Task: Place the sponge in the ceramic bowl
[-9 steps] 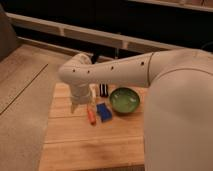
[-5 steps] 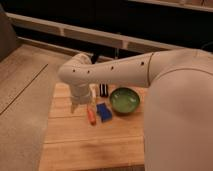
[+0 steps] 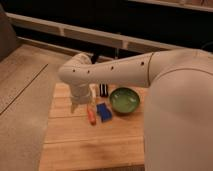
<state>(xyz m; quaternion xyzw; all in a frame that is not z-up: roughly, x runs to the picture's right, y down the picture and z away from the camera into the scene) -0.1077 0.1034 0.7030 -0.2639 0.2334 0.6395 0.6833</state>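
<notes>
- The gripper [image 3: 83,102] is seen left of centre in the frame, hanging below the white wrist well above the table [image 3: 90,145]. Its fingers are spread wide and nothing is held between them.
- Just right of the fingers and a little lower, a slim orange carrot-like object [image 3: 91,115] is laid on the wood. The sponge [image 3: 104,112] lies just beside it on the right, flat on the table and outside the bowl.
- The sponge is judged light, soft and compressible. A grip from above across its narrower width, at the middle, is favoured, with only a gentle squeeze.
- The ceramic bowl [image 3: 124,100] is found near the sponge, to its right, with its green hollow seen bare. Being glossy and breakable, it is best not knocked.
- A small black ribbed item [image 3: 103,89] stands above the sponge.
</notes>
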